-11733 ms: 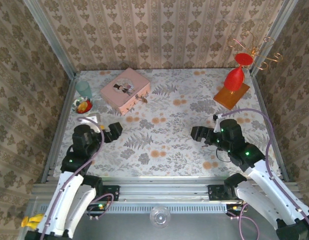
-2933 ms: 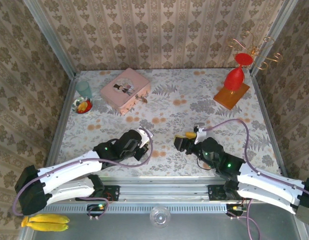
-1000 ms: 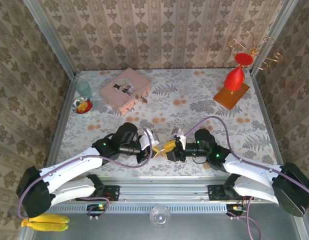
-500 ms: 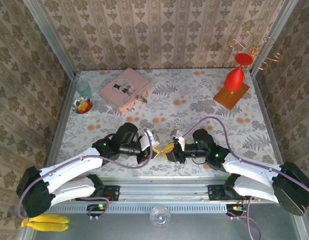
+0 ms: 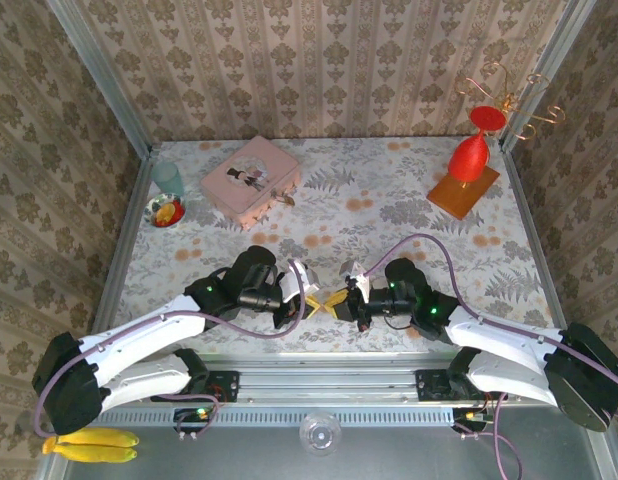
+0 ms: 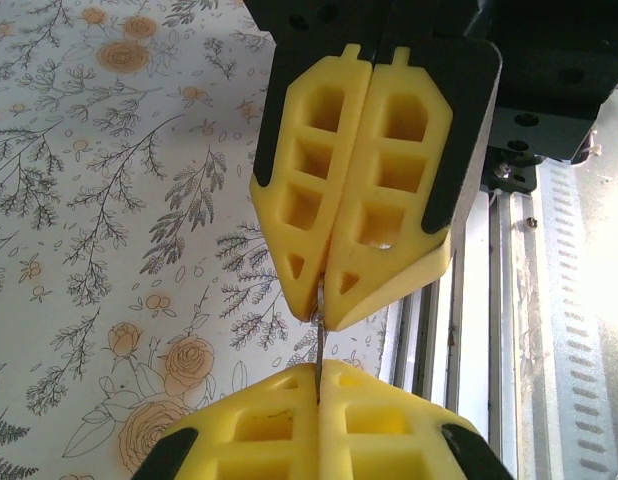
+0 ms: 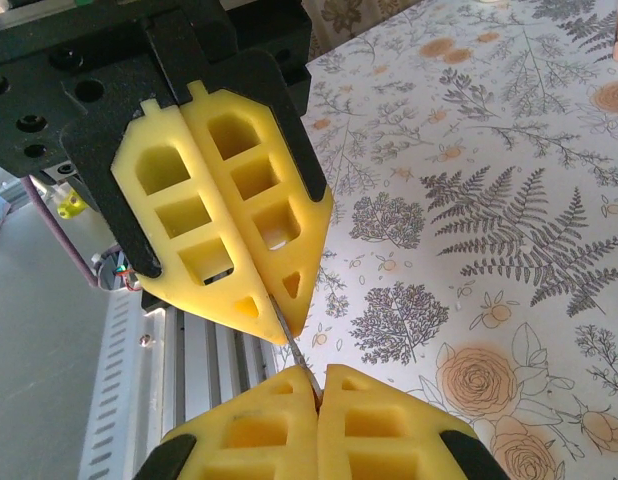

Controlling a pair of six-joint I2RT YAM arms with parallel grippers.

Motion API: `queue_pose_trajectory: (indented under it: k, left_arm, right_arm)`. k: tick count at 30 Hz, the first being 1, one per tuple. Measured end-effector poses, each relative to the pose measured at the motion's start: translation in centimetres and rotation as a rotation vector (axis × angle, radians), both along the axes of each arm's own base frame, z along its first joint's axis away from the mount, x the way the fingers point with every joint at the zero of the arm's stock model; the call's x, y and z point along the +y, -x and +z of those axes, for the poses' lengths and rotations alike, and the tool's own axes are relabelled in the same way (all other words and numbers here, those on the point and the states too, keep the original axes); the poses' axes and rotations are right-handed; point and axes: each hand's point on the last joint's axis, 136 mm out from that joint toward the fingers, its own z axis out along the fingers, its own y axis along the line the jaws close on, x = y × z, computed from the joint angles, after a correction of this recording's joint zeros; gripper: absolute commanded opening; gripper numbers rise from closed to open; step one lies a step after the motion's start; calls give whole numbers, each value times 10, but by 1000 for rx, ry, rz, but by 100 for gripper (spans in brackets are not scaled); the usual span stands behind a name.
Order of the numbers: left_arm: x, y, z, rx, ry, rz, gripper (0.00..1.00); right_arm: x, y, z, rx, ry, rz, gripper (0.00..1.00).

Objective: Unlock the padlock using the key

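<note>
Where they meet tip to tip, we see left fingers (image 6: 269, 425) and right fingers (image 7: 389, 425) both clenched on one thin silvery strip (image 6: 316, 345), above the desk (image 5: 389, 215) near its front edge, padlock (image 5: 285, 198) well apart, against the near side of the pink box (image 5: 249, 175).

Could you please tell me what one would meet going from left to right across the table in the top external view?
Cup → pink box → left gripper → right gripper → red goblet

Damask-papered walls (image 5: 319, 60), floral-print tabletop (image 5: 389, 190).
</note>
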Motion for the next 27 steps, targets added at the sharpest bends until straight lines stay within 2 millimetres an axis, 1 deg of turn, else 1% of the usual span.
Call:
queue_pose_trajectory:
  k: [4,5,10,13,14,16,19,22,25,27]
  left_arm:
    - [0,0,0,-2,0,2,0]
    - [0,0,0,-2,-1,2,2]
    - [2,-2,4,-34,19,18,25]
    - [10,-9,6,-87,43,75,35]
    - [15,-12,8,-110,57,107,38]
    - [29,-22,12,-150,82,198,40]
    - [53,-47,30,-184,123,398,51]
    - [79,-68,46,-157,147,608,52]
    - [102,-83,52,-86,131,789,53]
    - [115,-90,51,-43,118,881,53]
  right_arm:
    - [0,0,0,-1,-1,0,0]
    - [0,0,0,-1,-1,0,0]
    - [-1,0,3,-10,-4,-8,0]
    - [-5,-4,1,-11,16,-43,0]
    - [-7,-5,0,-12,25,-60,0]
    - [-13,-9,2,-23,38,-101,0]
    - [-24,-18,11,-53,38,-187,0]
    - [-39,-25,26,-87,19,-286,0]
    - [-55,-29,38,-109,-2,-373,0]
    - [-66,-30,42,-115,-10,-428,0]
